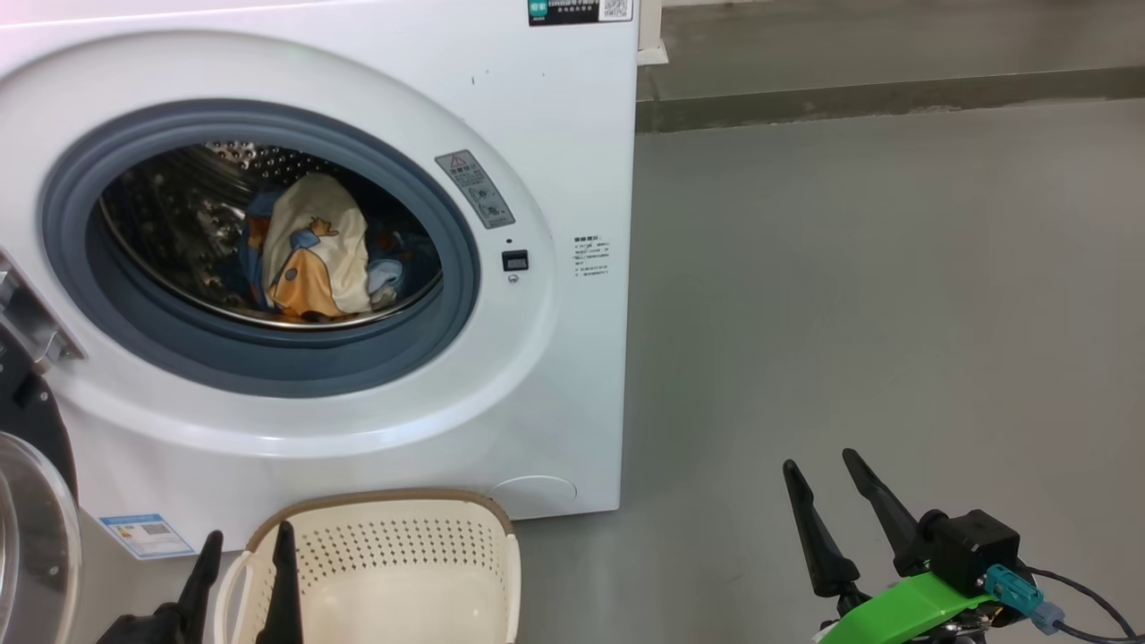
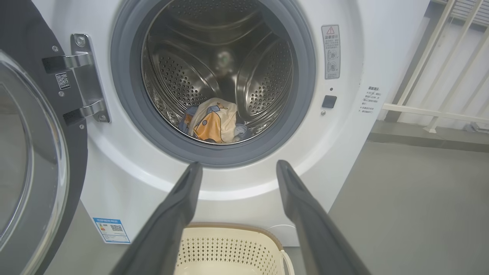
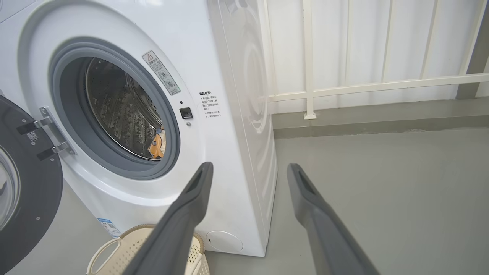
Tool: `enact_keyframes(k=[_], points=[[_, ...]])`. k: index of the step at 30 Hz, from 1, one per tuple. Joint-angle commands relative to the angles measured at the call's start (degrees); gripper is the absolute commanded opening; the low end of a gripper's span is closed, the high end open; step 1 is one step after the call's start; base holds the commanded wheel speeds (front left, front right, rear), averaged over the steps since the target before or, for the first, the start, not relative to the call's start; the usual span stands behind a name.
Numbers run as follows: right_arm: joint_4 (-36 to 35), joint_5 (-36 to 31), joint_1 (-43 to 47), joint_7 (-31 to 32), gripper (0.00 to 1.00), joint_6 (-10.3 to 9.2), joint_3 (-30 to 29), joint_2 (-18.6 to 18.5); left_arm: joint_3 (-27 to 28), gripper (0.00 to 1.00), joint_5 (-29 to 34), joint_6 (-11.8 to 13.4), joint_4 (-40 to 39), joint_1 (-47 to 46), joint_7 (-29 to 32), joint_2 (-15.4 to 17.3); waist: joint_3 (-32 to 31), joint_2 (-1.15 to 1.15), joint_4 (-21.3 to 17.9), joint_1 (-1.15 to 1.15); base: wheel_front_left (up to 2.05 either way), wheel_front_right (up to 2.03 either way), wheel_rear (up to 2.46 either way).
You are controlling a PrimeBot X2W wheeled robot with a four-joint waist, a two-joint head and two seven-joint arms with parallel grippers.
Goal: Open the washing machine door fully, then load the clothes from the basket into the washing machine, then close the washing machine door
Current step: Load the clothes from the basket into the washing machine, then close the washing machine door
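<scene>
- The grey floor [image 1: 850, 313] filled the right half of the head view and ended at a low kerb near the top.
- The washing machine [image 1: 555, 134] stood on that floor at the upper left. The basket [image 1: 394, 546] sat just in front of its base at the bottom edge.
- The door [image 2: 34, 160] hung swung wide at the left edge of the left wrist view, carried on a steel hinge [image 2: 86, 76].
- The clothes [image 1: 313, 250] lay inside the drum, low in the opening, with the cream piece on top of the blue one.
- The left fingers [image 1: 284, 581] rose at the lower left of the head view, beside the basket's left handle, spread apart and holding nothing.
- The right fingers [image 1: 812, 528] stood at the lower right over bare floor, well apart from the machine, also parted with nothing between them.
- The right wrist view took in a white railing [image 3: 344, 86] and a pale wall at its upper right, beyond the machine's side panel.
- The left wrist view looked straight into the drum and caught a blue label [image 2: 112, 230] at its lower left.
</scene>
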Motion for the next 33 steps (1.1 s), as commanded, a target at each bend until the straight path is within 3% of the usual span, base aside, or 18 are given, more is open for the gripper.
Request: enact_keyframes(k=[1,33], points=[[-1.66,0.71,-1.02,-0.69,1.0,0.09,1.41,0.22,2.27,1.0,0.51,-0.02,-1.61,-1.23,-0.37,0.37,-0.07,0.0,-0.04,0.0,0.0,0.0,0.0],[-1.86,1.45,-1.05,-0.69,1.0,0.09,1.71,0.24,3.45,1.0,2.05,-0.99,-1.31,-1.23,-0.37,-1.94,-0.63,0.0,-0.23,0.0,0.0,0.0,0.0]])
